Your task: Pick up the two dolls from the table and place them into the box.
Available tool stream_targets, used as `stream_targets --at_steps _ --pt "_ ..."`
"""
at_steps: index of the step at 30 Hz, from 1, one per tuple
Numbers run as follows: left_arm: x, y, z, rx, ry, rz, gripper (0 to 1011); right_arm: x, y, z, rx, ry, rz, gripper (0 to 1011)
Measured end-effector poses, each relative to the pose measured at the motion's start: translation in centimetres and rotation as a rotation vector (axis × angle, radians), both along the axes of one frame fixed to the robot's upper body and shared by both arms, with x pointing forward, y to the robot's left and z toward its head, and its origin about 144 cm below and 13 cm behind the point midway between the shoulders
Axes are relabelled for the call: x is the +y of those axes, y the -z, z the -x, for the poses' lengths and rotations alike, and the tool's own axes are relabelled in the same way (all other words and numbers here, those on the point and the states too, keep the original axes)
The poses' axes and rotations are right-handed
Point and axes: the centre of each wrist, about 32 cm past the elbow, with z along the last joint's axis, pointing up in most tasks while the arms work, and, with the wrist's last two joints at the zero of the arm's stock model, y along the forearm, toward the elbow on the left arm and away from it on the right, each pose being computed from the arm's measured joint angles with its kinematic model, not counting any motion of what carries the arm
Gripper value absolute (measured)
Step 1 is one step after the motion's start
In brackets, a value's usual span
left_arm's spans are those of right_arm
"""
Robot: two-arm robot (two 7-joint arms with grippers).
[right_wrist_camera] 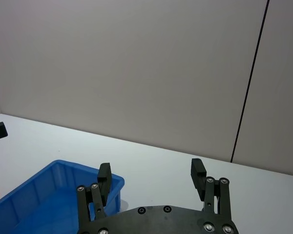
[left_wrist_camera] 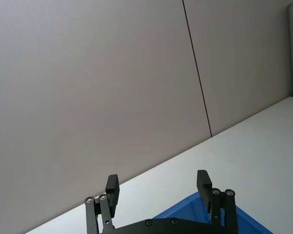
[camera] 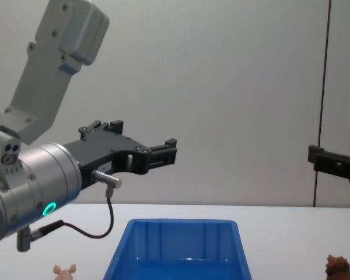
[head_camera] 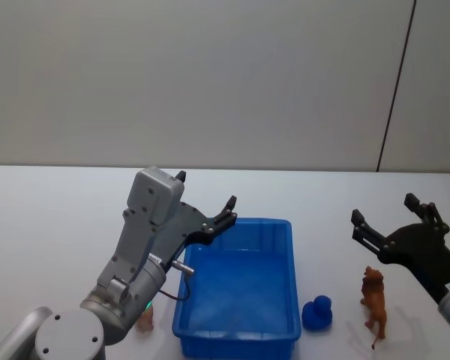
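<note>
Head view | left pincer (head_camera: 205, 190): spread, empty, raised over far left corner of box (head_camera: 289, 247) | right pincer (head_camera: 383, 208): spread, empty, right of box | lion doll (head_camera: 374, 304): on surface (head_camera: 60, 210), right of box | pig doll (head_camera: 145, 322): left of box, near

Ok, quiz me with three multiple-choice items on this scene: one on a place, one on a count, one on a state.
1. Where is the brown lion doll?
A) inside the blue box
B) on the table, right of the box
C) on the box's rim

2. How many dolls are in the box?
A) none
B) one
C) two

3. The right end effector is:
A) open and empty
B) shut on the lion doll
C) shut on the box's rim

Answers:
1 B: it stands on the white table right of the box.
2 A: the box's floor is bare.
3 A: its jaws stand apart with nothing between them.
</note>
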Motion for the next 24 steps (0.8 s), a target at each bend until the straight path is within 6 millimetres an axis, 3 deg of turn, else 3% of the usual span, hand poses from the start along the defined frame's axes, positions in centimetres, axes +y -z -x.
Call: stream_targets --at_steps 24 --pt "0.00 0.00 0.00 0.000 0.000 0.000 1001 0.00 0.00 0.00 0.000 0.000 0.000 1001"
